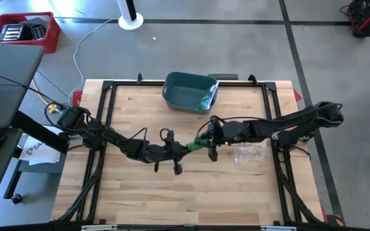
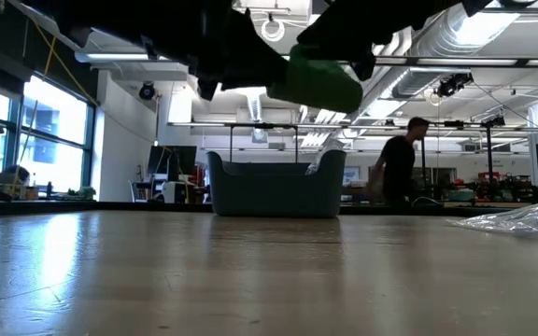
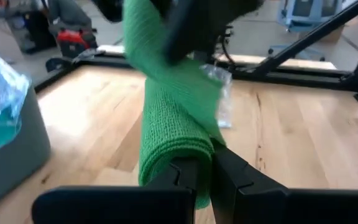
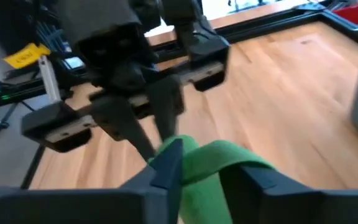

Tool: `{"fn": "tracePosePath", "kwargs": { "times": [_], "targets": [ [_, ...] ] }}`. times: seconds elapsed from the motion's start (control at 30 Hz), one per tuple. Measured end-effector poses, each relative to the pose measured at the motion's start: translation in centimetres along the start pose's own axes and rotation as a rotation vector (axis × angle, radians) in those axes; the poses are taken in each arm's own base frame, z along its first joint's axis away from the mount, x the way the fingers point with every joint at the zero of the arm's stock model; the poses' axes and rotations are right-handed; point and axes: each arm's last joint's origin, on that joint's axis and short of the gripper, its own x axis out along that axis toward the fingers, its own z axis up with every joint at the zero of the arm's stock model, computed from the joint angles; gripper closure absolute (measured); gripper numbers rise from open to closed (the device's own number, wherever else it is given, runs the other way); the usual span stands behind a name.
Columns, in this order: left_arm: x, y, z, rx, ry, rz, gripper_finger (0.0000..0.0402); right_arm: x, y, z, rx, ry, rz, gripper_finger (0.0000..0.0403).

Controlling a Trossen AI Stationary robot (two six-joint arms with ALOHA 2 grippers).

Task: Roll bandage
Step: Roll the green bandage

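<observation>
Green bandage (image 1: 194, 146) hangs in the air over the middle of the tabletop, held between both arms, clear of the wood. Left gripper (image 1: 175, 154) is clamped on one end, its fingers (image 3: 194, 177) pinching the rolled fold. Right gripper (image 1: 209, 142) grips the other end, bandage (image 4: 219, 165) sitting between its fingers. Long axis runs straight from one gripper to the other, roughly along the table's length, so any rolling turn likely happens about that line. Both arms equally close; neither is waiting. Clear plastic bag (image 1: 249, 153) lies beside the right arm. Farther back, grey bin (image 1: 190, 93) sits at the far edge. Person (image 2: 398, 166) in the room behind.
</observation>
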Motion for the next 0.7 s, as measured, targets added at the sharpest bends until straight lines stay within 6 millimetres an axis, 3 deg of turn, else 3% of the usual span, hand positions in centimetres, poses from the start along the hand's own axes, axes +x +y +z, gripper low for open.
{"fn": "tracePosePath", "kwargs": {
  "times": [0.13,0.27,0.47,0.7],
  "targets": [
    [0.0,0.4,-0.4,-0.041,0.011,0.004,0.039,1.5,0.0,-0.6,0.019,-0.004,0.009,0.0266],
    [0.1,0.7,-0.7,-0.064,0.017,0.013,0.039,2.9,-0.7,-1.0,0.068,-0.043,-0.103,0.023],
    [0.1,0.8,-0.6,-0.128,0.003,0.014,0.0389,3.2,-0.7,-0.7,0.088,-0.095,-0.099,0.0221],
    [0.1,0.7,0.2,-0.124,-0.067,-0.005,0.0388,1.0,-0.7,0.8,0.142,-0.138,-0.096,0.023]
  ]
}}
